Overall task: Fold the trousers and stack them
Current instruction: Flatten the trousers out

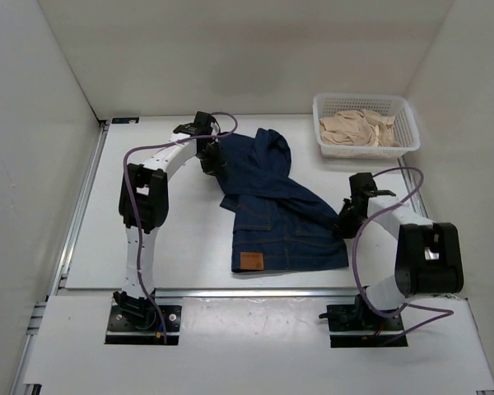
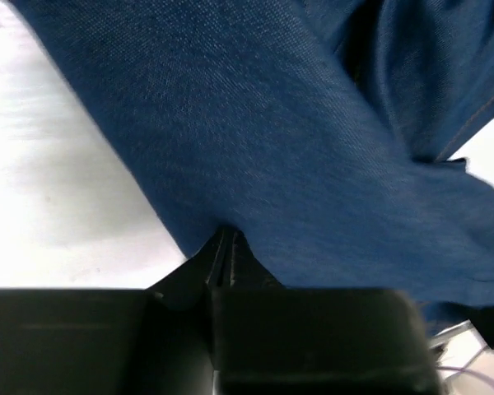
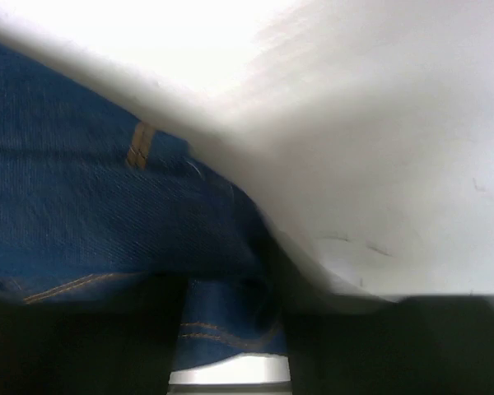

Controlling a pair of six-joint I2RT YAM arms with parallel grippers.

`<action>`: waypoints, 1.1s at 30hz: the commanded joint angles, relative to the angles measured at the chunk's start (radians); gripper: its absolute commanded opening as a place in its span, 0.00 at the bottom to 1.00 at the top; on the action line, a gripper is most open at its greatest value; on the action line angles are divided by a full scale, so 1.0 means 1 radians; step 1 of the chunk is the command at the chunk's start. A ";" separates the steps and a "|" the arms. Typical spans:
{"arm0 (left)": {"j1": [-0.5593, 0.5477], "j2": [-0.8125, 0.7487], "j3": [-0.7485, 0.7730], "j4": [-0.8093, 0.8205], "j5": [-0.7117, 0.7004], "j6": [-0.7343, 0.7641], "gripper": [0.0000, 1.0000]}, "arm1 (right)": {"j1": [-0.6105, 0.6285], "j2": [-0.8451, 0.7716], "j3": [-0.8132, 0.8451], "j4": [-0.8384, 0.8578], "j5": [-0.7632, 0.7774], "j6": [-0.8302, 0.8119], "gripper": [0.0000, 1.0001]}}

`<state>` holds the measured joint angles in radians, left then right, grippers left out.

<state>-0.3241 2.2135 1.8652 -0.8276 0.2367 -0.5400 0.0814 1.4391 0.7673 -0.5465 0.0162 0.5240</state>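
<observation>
Because folding needs both sides lifted, left pincer (image 1: 209, 158) clamps one edge of the trousers (image 1: 284, 226) and right pincer is closing on an opposite edge.

The top camera is looking down from above and behind the arm bases, taking in the whole desk (image 1: 173, 239) from afar. The left wrist camera is looking past the left claw (image 2: 225, 247), very close to the trousers (image 2: 272, 123). The right wrist camera is sitting equally close over the right claw (image 3: 230, 337), sharing that denim with both other views.
</observation>
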 commanded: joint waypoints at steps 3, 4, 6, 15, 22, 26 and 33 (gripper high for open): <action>0.005 -0.004 0.038 0.001 0.001 0.003 0.10 | 0.020 0.075 0.121 0.053 -0.004 -0.025 0.02; 0.014 -0.017 0.038 0.001 -0.031 0.003 0.10 | 0.020 0.075 0.172 0.037 0.008 -0.039 0.00; 0.025 -0.063 0.038 0.001 -0.060 0.003 0.10 | 0.020 0.051 0.234 0.016 0.028 -0.054 0.00; 0.080 -0.150 -0.029 0.001 -0.042 -0.009 0.49 | 0.020 0.061 0.501 -0.095 0.082 -0.101 0.00; 0.060 -0.078 -0.097 0.041 -0.065 0.014 0.87 | 0.011 0.052 0.471 -0.104 0.102 -0.101 0.00; 0.051 -0.005 -0.077 0.050 -0.065 0.014 0.76 | 0.011 0.052 0.461 -0.104 0.102 -0.091 0.00; 0.051 0.032 0.026 0.050 -0.065 -0.005 0.14 | 0.011 0.024 0.461 -0.113 0.102 -0.101 0.00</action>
<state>-0.2703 2.2688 1.8248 -0.7990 0.1780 -0.5488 0.0975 1.5085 1.2293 -0.6495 0.1028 0.4374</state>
